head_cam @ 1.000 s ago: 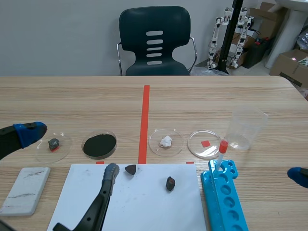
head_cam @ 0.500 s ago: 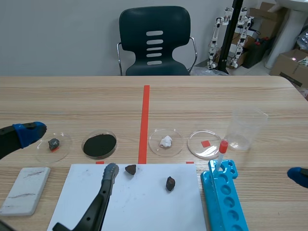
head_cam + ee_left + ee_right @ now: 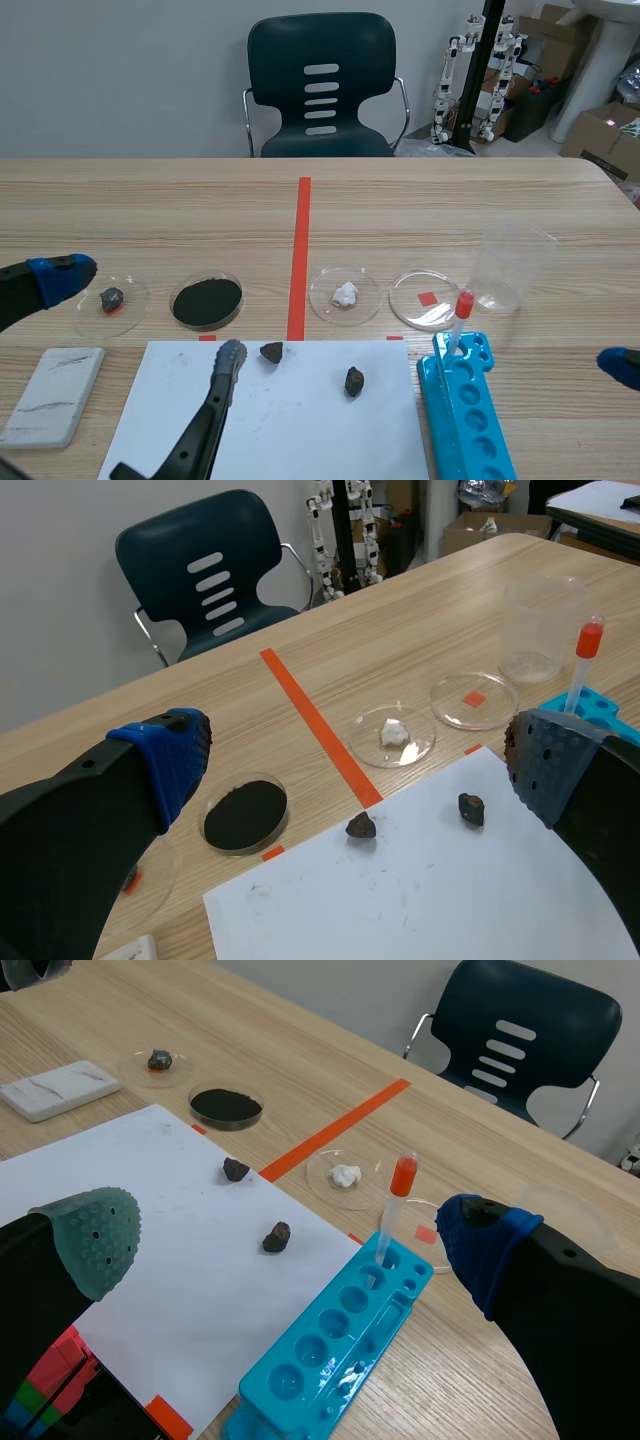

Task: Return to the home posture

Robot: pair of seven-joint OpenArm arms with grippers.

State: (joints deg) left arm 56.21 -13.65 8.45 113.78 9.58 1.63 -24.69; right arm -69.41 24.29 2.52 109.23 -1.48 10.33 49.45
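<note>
While both arms hold still above the table, the left gripper (image 3: 146,315) sits at the lower left of the scene view. Its blue and grey padded fingers are spread wide with nothing between them. Only a blue fingertip of the right gripper (image 3: 292,1243) shows at the lower right edge; its wrist view shows the fingers wide apart and empty too.

A white paper sheet (image 3: 300,430) fills the lower middle, with one dark rock (image 3: 271,351) near its far edge and a second dark rock (image 3: 354,381) right of it. Across the middle run four petri dishes:
- a grey-stone dish (image 3: 125,310)
- a black-powder dish (image 3: 207,301)
- a white-lump dish (image 3: 345,294)
- an empty dish (image 3: 425,298)

A clear beaker (image 3: 511,265) stands right of them. A blue tube rack (image 3: 470,425) at lower right holds a red-capped tube (image 3: 461,315) upright. A white tile (image 3: 52,395) lies at lower left.
</note>
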